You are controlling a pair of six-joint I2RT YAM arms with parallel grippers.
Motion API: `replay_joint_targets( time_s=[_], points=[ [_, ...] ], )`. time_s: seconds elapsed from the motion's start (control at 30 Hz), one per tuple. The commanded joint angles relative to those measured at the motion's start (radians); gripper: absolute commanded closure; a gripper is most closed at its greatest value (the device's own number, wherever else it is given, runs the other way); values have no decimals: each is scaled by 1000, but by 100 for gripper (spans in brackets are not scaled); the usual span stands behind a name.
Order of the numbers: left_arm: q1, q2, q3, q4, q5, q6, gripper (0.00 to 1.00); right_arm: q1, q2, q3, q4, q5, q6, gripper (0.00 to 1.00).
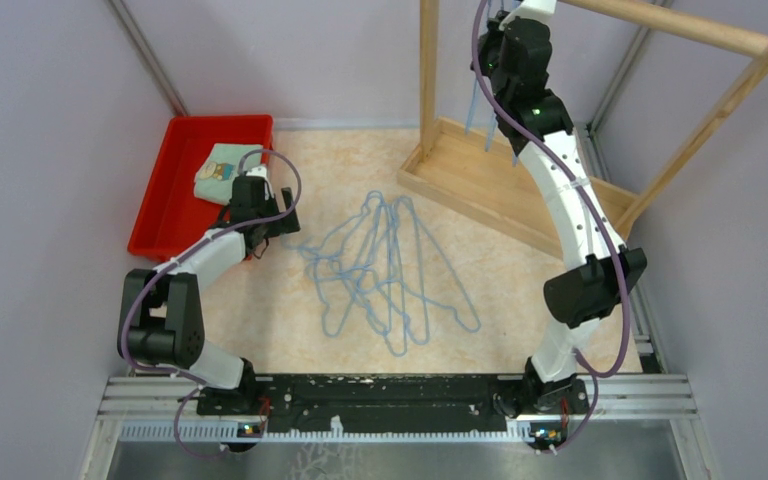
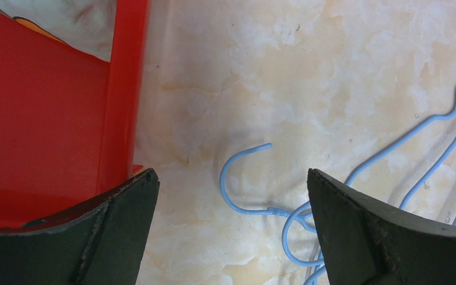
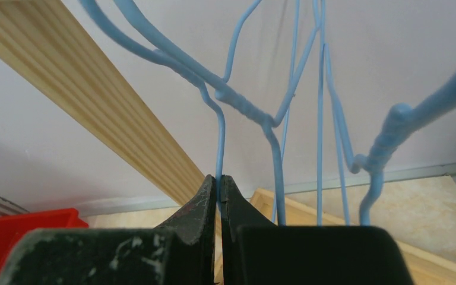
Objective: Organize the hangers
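Observation:
Several light-blue wire hangers [image 1: 390,270] lie tangled on the table's middle. My left gripper [image 1: 265,222] is open just left of the pile, low over the table; in the left wrist view a hanger hook [image 2: 237,184] lies between its fingers [image 2: 124,225], untouched. My right gripper [image 1: 495,45] is raised at the wooden rack's rail and is shut on the wire of a hanger [image 3: 218,142]. Other hangers [image 3: 326,119] hang beside it near the rail [image 3: 95,101].
A red bin [image 1: 185,185] with a folded cloth [image 1: 222,172] stands at the back left, close beside my left gripper; its wall shows in the left wrist view [image 2: 122,89]. The wooden rack's base tray [image 1: 500,185] and posts stand at the back right.

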Motion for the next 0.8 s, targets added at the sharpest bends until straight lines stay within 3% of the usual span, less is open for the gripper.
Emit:
replay_joint_targets(
  time_s=[0.0,0.77],
  points=[
    [7,-2,-3,7,-5,7,0,-14,-2,68,2,-19,19,100],
    [7,55,50,6,48,-19,0,-187,-324,-301,9,161,7,100]
  ],
)
